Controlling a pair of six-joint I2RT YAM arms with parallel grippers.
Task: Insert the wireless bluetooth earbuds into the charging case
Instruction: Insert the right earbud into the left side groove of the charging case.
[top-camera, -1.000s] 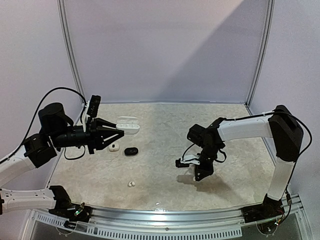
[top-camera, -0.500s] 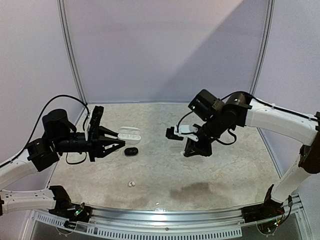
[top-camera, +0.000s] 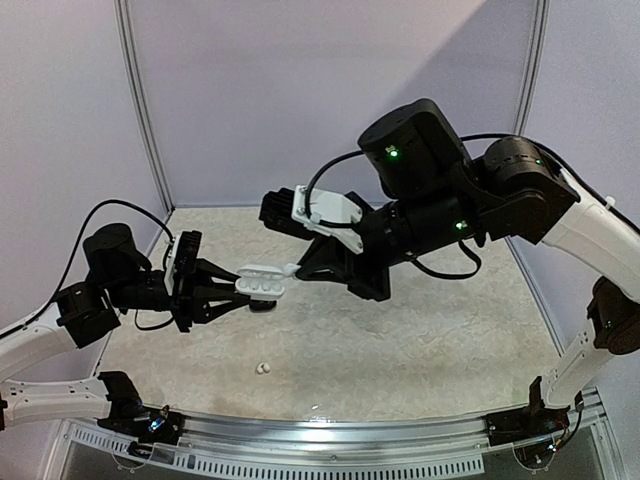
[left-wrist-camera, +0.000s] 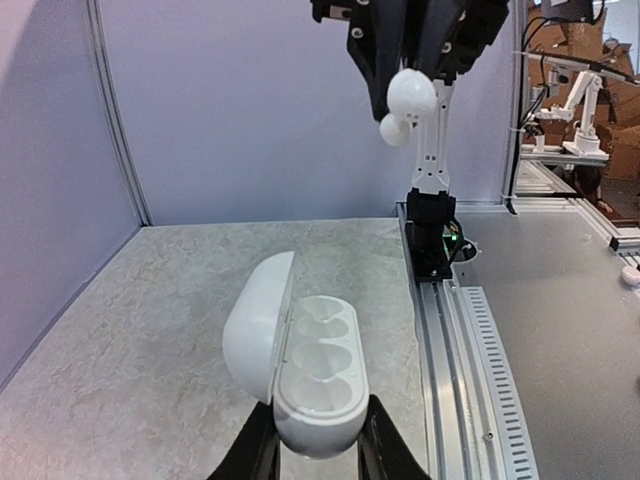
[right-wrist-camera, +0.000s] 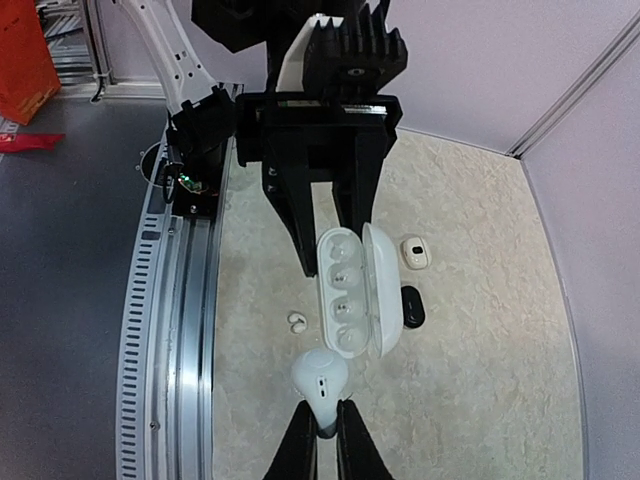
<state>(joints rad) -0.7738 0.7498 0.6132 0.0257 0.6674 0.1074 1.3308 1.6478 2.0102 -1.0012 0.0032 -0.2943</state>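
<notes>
The table (top-camera: 450, 340) carries little, and most of the action hangs above it. The right arm (top-camera: 520, 190) is raised high and reaches leftward across the middle. The left arm (top-camera: 100, 270) stretches low from the left edge with its wrist level. The left gripper (left-wrist-camera: 318, 412) has its jaws clamped on the narrow end of the white charging case (left-wrist-camera: 312, 372). The case is lifted over the left part of the table, its lid swung open and 4 recesses facing up. The right gripper (right-wrist-camera: 322, 415) has its jaws pressed together on a white earbud (right-wrist-camera: 320, 378), which is poised just beyond the end of the open case and not touching it. The top view half hides that bud against the case; both wrist views show it plainly. Only the right wrist view shows the black case (right-wrist-camera: 413, 305) in full, with a small white case (right-wrist-camera: 414, 252) near it, both on the table beside the held case. A loose white earbud (top-camera: 262, 368) lies near the near edge, left of the middle.
</notes>
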